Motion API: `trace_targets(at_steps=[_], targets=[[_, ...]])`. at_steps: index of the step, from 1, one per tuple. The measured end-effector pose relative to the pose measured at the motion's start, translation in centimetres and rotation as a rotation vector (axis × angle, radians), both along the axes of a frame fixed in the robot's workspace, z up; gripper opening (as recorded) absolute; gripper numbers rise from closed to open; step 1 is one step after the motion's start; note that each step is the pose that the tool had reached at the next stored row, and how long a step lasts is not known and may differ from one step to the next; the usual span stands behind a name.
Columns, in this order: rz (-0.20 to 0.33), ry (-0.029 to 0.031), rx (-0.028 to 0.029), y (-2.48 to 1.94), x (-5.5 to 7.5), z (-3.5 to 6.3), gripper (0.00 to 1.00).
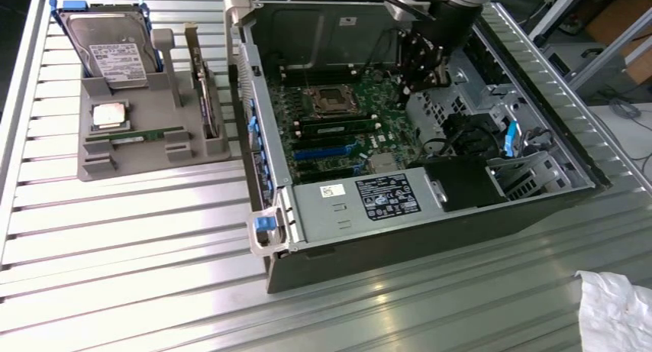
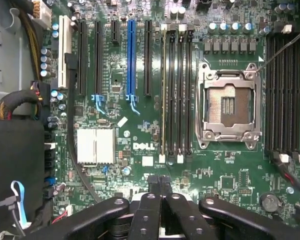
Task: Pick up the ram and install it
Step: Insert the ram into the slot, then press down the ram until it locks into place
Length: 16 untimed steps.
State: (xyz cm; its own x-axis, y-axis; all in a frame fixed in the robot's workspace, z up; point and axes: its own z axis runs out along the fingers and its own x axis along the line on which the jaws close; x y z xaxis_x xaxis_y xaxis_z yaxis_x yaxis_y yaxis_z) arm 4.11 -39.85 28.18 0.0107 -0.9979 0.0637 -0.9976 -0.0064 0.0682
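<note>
Green circuit board fills the floor of the open computer case (image 1: pixel 428 176), which lies on its side on the ribbed metal bench (image 1: pixel 133 253). The gripper (image 1: pixel 426 75) is seen in the exterior view inside the case, above the motherboard (image 1: pixel 346 138) near its far edge. In the wrist view the gripper (image 2: pixel 160 186) is shown fully closed, its black fingertips pressed together with nothing between them; no ram is held.

A ram stick (image 1: pixel 136 136) is seen lying flat in the slot of the grey parts holder (image 1: pixel 102 165) at the exterior view's left, well apart from the case. On the same holder the square silver processor chip (image 1: pixel 109 116) sits just beyond the stick, and the hard drive (image 1: pixel 110 53) stands at the back.

One long stick with a pale label (image 1: pixel 340 127) appears to be seated already in a memory slot beside the processor socket (image 1: pixel 331 100), as judged from the exterior view. In the wrist view the bank of memory slots (image 2: pixel 176 95) next to the empty socket (image 2: pixel 229 106) is seen; one slot at the bank's edge seems to carry a board edge, but this cannot be told with certainty. A second bank of slots (image 2: pixel 285 95) on the other side of the socket looks unfilled.

As a judgement, the task stands part done at most: one stick seems installed, the gripper is empty over the board, and the stick on the holder is not yet picked up.
</note>
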Motion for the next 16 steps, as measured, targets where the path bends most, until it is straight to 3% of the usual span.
trace_targets(at_steps=[2,10,14,16], targets=[[0.0,0.0,0.0001,0.01,0.0,0.53,0.11],[0.0,0.0001,-0.0002,0.01,0.0,0.53,0.11],[0.0,0.0,0.0001,0.04,-2.2,-0.53,0.11],[0.0,0.0,0.0,0.05,-2.7,-0.91,0.11]])
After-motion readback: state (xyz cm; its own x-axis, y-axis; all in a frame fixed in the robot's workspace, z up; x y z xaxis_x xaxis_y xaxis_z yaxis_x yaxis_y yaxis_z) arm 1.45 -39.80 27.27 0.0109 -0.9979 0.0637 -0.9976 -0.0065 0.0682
